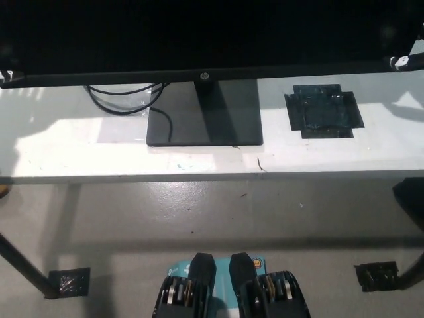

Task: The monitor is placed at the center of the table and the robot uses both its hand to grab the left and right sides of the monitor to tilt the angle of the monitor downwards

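**Monitor tilt: hands at edges, grip unclear**

Monitor sits mid-counter at the far side, stand base centred, cables at its left. Dark tape patch on the right. Tilt looks partly under way; how much is left can't be judged. Left robot hand barely shows at the monitor's left corner, right robot hand at the right corner. Only small bits are visible, so can't tell whether either is open or gripping.
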You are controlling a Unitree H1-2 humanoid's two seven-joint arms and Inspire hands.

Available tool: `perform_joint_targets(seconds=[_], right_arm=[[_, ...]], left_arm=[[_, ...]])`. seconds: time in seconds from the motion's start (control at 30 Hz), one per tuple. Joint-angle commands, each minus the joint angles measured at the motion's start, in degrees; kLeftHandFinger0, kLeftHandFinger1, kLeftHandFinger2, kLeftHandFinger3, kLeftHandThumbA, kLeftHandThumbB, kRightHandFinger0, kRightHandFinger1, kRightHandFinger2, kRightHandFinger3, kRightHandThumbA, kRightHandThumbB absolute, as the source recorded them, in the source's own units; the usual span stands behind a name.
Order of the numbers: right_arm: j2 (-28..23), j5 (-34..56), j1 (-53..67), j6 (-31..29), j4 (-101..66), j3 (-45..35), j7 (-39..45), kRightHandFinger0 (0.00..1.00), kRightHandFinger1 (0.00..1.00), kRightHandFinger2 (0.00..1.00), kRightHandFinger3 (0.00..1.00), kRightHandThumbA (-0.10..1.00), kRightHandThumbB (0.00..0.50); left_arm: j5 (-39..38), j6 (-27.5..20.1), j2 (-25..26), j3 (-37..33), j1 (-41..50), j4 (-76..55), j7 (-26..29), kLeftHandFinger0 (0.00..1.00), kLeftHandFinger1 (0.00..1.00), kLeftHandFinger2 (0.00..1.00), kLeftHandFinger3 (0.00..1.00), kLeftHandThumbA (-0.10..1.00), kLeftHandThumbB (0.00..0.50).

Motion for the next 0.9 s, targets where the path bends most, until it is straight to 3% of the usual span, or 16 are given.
perform_joint_targets(seconds=[0.0,0.07,0.3,0.4,0.53,0.6,0.73,0.83,0.87], right_arm=[[7.2,-33.6,-15.7,-1.7,6.1,22.9,-51.1,1.0,1.0,1.0,1.0,0.69,0.5],[7.6,-34.8,-16.6,0.1,6.9,25.1,-52.0,1.0,1.0,1.0,1.0,0.72,0.5],[8.8,-34.6,-18.3,1.7,9.2,29.8,-54.3,1.0,1.0,1.0,1.0,0.71,0.5],[8.9,-34.0,-18.6,2.0,9.4,31.0,-54.4,1.0,1.0,1.0,1.0,0.71,0.5],[9.1,-33.4,-18.5,2.5,10.2,32.5,-55.6,1.0,1.0,1.0,1.0,0.69,0.5],[8.4,-33.8,-17.7,4.0,10.5,33.8,-56.2,1.0,1.0,1.0,1.0,0.76,0.5],[8.5,-32.8,-17.8,4.0,11.0,35.1,-56.7,1.0,1.0,1.0,1.0,0.77,0.5],[5.5,-23.4,-14.3,-5.1,6.0,25.1,-56.5,1.0,1.0,1.0,1.0,0.64,0.5],[5.5,-23.3,-14.3,-5.1,6.1,25.1,-56.6,1.0,1.0,1.0,1.0,0.64,0.5]], left_arm=[[17.8,11.4,-4.0,-11.6,-15.9,2.9,24.6,1.0,1.0,1.0,1.0,0.84,0.499],[18.2,12.6,-4.2,-12.4,-16.3,3.1,24.4,1.0,1.0,1.0,1.0,0.9,0.5],[18.3,15.2,-5.4,-14.7,-17.2,4.7,26.8,1.0,1.0,1.0,1.0,0.89,0.498],[18.1,16.5,-5.8,-15.3,-17.4,5.1,26.5,1.0,1.0,1.0,1.0,0.96,0.489],[17.3,16.5,-5.9,-15.8,-17.5,5.5,26.6,1.0,1.0,1.0,1.0,0.92,0.487],[16.9,18.0,-5.8,-15.9,-16.8,5.9,25.6,1.0,1.0,1.0,1.0,0.96,0.487],[16.4,18.2,-5.9,-16.6,-16.9,6.2,25.7,1.0,1.0,1.0,1.0,0.96,0.491],[12.7,16.3,-4.4,-13.4,-14.7,5.4,26.3,1.0,1.0,1.0,1.0,0.89,0.5],[12.7,16.3,-4.4,-13.4,-14.7,5.5,26.4,1.0,1.0,1.0,1.0,0.89,0.5]])
